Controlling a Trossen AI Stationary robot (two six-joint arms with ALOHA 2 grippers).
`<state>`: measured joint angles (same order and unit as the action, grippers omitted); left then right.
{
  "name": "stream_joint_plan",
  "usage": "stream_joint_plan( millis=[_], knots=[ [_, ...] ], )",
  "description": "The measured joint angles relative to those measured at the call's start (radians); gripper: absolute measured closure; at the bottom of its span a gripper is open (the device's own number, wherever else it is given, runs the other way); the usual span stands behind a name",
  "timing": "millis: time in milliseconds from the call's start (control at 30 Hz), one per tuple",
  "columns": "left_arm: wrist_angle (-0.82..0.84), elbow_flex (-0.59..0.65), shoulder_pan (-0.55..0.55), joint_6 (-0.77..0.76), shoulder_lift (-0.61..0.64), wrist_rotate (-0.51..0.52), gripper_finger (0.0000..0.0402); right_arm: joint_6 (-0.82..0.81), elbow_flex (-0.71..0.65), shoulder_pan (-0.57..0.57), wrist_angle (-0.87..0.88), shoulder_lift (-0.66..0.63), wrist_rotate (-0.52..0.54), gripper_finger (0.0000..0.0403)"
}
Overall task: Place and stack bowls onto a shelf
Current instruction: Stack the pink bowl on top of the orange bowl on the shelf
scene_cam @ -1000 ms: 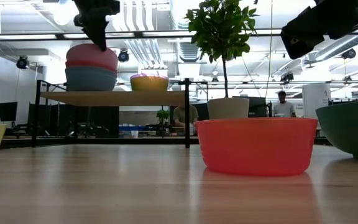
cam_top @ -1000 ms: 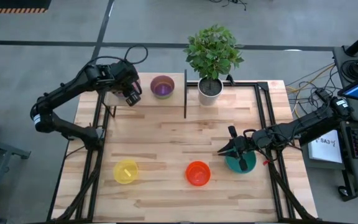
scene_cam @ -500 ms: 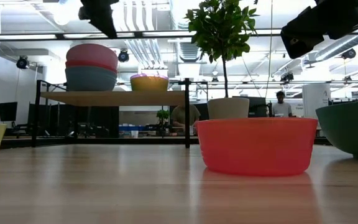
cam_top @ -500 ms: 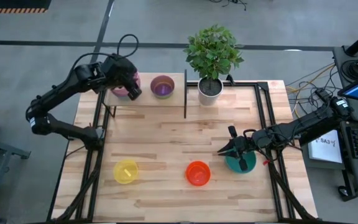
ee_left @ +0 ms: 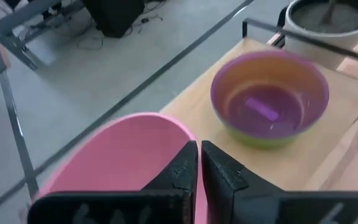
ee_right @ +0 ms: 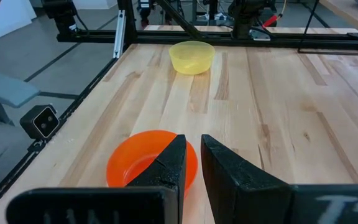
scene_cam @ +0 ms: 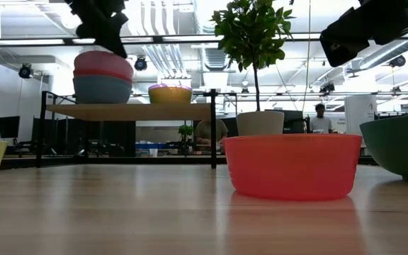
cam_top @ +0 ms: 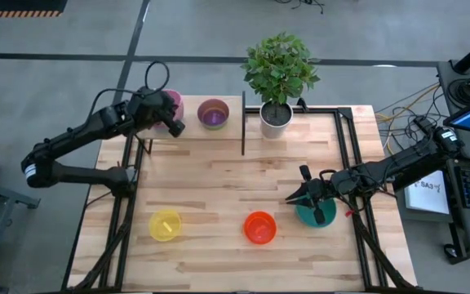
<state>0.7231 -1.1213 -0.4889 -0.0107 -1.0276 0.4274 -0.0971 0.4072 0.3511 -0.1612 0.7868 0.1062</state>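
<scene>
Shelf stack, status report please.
Left end effector shut above pink bowl topping shelf stack. Right end effector above teal bowl. Nothing blocking.

I see two dark, jointed arms, left arm and right arm, both matte black. A black cable loops above the left wrist. Each ends in two black wedge-shaped fingers with flat inner faces.

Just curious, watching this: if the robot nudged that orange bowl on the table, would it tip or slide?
The orange bowl would probably slide, not tip: it sits upright and looks wider than tall. It looks like thin plastic and is empty, so likely light. The wood table looks smooth, so little would stop it.
</scene>
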Motion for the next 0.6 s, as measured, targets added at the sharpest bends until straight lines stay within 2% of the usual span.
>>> stream_joint_plan(
  millis=[267, 400, 600],
  knots=[
    [-0.047, 0.121, 0.000, -0.068, 0.067, 0.000, 0.0401, -0.015, 0.000, 0.000, -0.002, 0.000, 0.000, 0.0365],
    [-0.055, 0.120, 0.002, -0.070, 0.099, -0.028, 0.0401, -0.036, 0.000, 0.000, -0.003, 0.000, 0.000, 0.0365],
    [0.016, 0.115, 0.002, -0.069, 0.184, -0.004, 0.0401, -0.045, 0.000, 0.000, -0.016, 0.000, 0.015, 0.0365]
  ],
)
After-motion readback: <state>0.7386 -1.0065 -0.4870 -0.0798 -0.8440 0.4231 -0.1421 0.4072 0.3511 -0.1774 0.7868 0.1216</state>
